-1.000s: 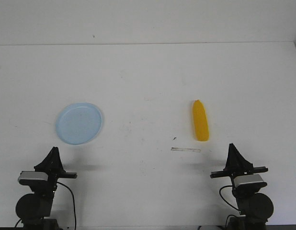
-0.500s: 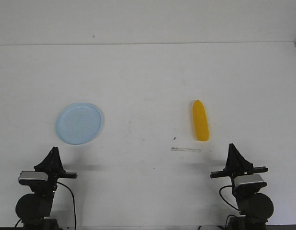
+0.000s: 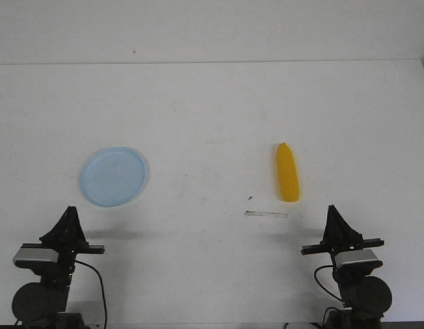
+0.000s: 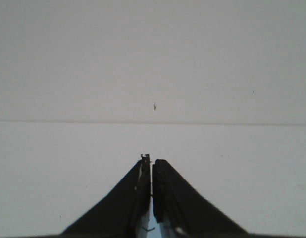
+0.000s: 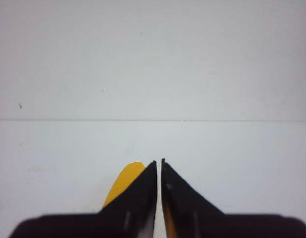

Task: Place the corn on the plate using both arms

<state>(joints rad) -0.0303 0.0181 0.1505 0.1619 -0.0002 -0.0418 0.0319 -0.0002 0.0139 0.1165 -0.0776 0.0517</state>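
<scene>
The yellow corn (image 3: pixel 287 172) lies on the white table right of centre, its tapered end pointing away from me. The pale blue plate (image 3: pixel 113 175) lies flat at the left, empty. My left gripper (image 3: pixel 68 218) is shut and empty, near the front edge just in front of the plate. My right gripper (image 3: pixel 331 214) is shut and empty, in front of and a little right of the corn. In the right wrist view the corn's tip (image 5: pixel 126 180) shows behind the shut fingers (image 5: pixel 159 163). The left wrist view shows the shut fingers (image 4: pixel 151 159) over the table; a bit of the plate shows between them at the bottom of that view.
A thin strip of tape (image 3: pixel 266 214) and a small dark speck (image 3: pixel 250 198) lie on the table in front of the corn. The table's far edge meets a white wall (image 3: pixel 212 31). Black cables trail from both arm bases at the front edge.
My left arm has shifted a little to the left and slightly away from the plate. The right arm, corn and plate have not moved.
</scene>
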